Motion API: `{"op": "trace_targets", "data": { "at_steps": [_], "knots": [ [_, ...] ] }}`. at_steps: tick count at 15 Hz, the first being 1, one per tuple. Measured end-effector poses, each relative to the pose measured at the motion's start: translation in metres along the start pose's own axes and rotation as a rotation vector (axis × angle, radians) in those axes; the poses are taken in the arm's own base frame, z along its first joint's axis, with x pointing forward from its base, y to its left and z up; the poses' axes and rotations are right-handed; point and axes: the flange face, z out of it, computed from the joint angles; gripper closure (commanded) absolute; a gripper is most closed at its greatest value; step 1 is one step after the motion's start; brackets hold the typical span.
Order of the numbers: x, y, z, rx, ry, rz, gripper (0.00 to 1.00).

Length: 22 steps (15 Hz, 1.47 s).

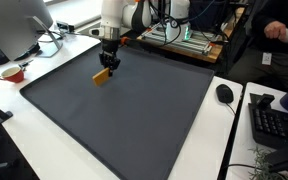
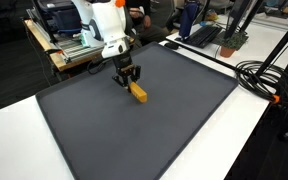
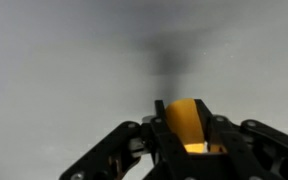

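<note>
My gripper (image 1: 107,66) is shut on a yellow-orange block (image 1: 103,77) and holds it just above the dark grey mat (image 1: 134,120). In an exterior view the block (image 2: 137,94) hangs tilted below the black fingers (image 2: 127,79), near the mat's far part. In the wrist view the yellow block (image 3: 184,122) sits clamped between the two black fingers (image 3: 184,140), with its shadow on the grey mat above it.
A red mug (image 1: 12,73) and a monitor (image 1: 19,25) stand beside the mat. A black mouse (image 1: 224,93) and keyboard (image 1: 276,122) lie on the white table. Black cables (image 2: 269,80) lie near the mat's edge. A rack with electronics (image 2: 69,35) stands behind the arm.
</note>
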Motion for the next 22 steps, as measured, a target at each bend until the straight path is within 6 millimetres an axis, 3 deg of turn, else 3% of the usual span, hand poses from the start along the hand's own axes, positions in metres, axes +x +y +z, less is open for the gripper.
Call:
{"op": "trace_targets", "data": {
  "at_steps": [7, 8, 10, 15, 18, 22],
  "knots": [
    [-0.004, -0.015, 0.018, -0.004, -0.044, -0.025, 0.92],
    [-0.004, -0.015, 0.02, -0.008, -0.048, -0.024, 0.43],
    [-0.003, -0.016, 0.021, -0.011, -0.049, -0.019, 0.37],
    [-0.003, -0.019, 0.021, -0.001, -0.062, 0.0, 0.02],
    [-0.004, -0.017, 0.01, 0.036, -0.047, 0.047, 0.0],
    [-0.01, -0.01, -0.022, 0.109, 0.086, 0.168, 0.0]
  ]
}}
